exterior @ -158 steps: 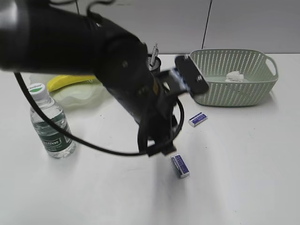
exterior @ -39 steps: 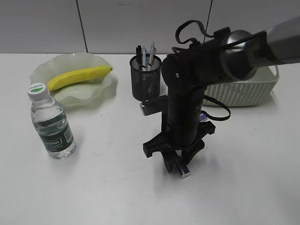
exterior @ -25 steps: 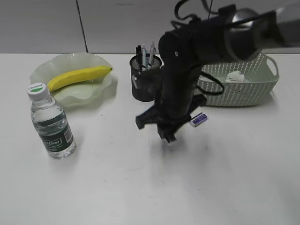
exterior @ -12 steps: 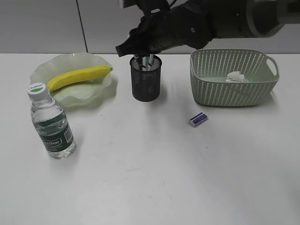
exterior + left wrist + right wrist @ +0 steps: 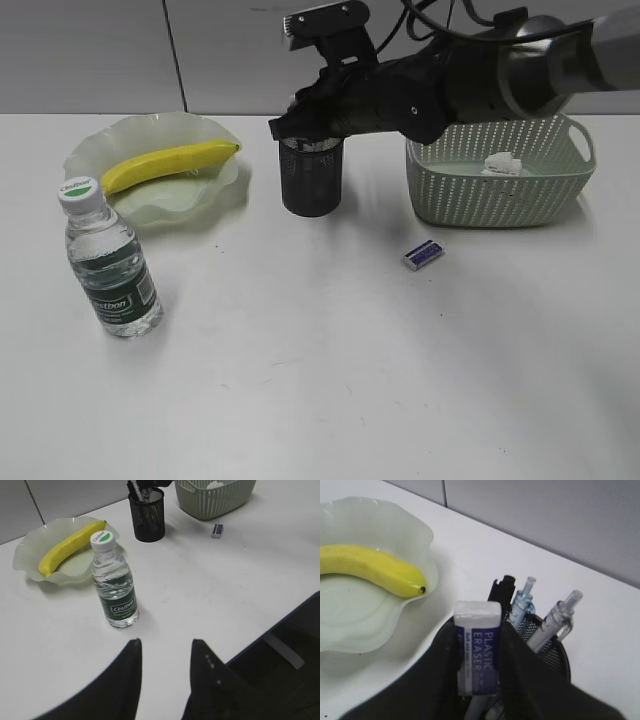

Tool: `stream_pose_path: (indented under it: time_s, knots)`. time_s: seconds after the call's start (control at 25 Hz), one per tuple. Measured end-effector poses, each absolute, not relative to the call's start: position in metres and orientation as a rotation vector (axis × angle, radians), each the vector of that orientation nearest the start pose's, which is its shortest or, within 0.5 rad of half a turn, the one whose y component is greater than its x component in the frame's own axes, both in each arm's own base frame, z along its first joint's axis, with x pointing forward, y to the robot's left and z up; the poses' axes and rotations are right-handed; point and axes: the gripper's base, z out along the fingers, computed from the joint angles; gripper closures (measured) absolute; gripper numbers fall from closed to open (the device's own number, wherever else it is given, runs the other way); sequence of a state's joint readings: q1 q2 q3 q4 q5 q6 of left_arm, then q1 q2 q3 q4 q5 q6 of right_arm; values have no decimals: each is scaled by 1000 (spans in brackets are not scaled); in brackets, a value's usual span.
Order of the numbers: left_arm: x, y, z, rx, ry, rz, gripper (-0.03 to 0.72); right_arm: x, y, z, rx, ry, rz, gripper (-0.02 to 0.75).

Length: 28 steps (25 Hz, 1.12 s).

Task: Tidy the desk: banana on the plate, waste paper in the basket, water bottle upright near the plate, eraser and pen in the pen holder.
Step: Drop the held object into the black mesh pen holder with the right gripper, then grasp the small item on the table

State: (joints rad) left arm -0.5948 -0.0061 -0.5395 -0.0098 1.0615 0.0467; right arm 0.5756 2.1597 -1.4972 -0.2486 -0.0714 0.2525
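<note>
White desk (image 5: 330,400) is backed by a grey wall; the banana (image 5: 165,165) is held in the plate (image 5: 215,135), a paper wad (image 5: 500,163) in the basket (image 5: 500,200), and pens (image 5: 555,620) in the holder (image 5: 312,185). An eraser (image 5: 477,647) is clamped upright, long axis vertical, by the right gripper (image 5: 477,655) directly over the holder, while a second eraser (image 5: 423,255) lies on the desk before the basket. The left gripper (image 5: 165,652) is parted and empty near the upright bottle (image 5: 114,587).

A staged desk setting in a lab or test room is suggested here; a plain white surface (image 5: 330,380) is seen backed by bare grey wall panels (image 5: 90,50) with dark seams; office items are laid out on it, a black mesh pen holder (image 5: 311,180) with pens (image 5: 555,617), a spare eraser (image 5: 423,255); a black robot arm (image 5: 440,85) is seen reaching over it all.
</note>
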Motion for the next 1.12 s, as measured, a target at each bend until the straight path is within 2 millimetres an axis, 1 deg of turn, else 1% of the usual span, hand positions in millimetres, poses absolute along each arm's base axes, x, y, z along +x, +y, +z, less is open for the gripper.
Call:
stream_pose_path:
  time_s: [0.08,0.12,0.2,0.32,0.44,0.56,0.64,0.68,0.72,0.8,0.92,0.96,1.0,1.08,1.12]
  knots:
    - [-9,5,288,637,1915,-362,440,412,268,168,-603,2022,368,501]
    - [-9,5,288,637,1915,-362,440,413,267,168,-600,2020,368,469]
    - [-9,5,288,637,1915,-362,440,414,266,169,-594,2005,373,395]
    - [-9,5,288,637,1915,-362,440,414,266,176,-590,1990,378,327]
    - [-9,5,288,637,1915,-362,440,411,263,196,-581,1971,375,310]
    - [-9,5,288,637,1915,-362,440,400,253,230,-564,2025,331,307]
    - [-9,5,288,637,1915,-362,440,386,240,257,-556,2102,273,305]
    - [-9,5,288,637,1915,-362,440,377,231,268,-556,2176,224,305]
    - [-9,5,288,637,1915,-362,440,369,224,279,-557,2214,192,311]
    - [-9,5,288,637,1915,-362,440,351,209,295,-585,2287,124,330]
    - [-9,5,288,637,1915,-362,440,316,188,308,-615,2361,106,360]
    - [-9,5,288,637,1915,-362,440,303,181,306,-614,2391,115,370]
    - [-9,5,288,637,1915,-362,440,287,171,310,-608,2404,130,378]
    - [-9,5,288,637,1915,-362,440,257,154,310,-613,2443,136,389]
    - [-9,5,288,637,1915,-362,440,242,145,306,-622,2471,133,394]
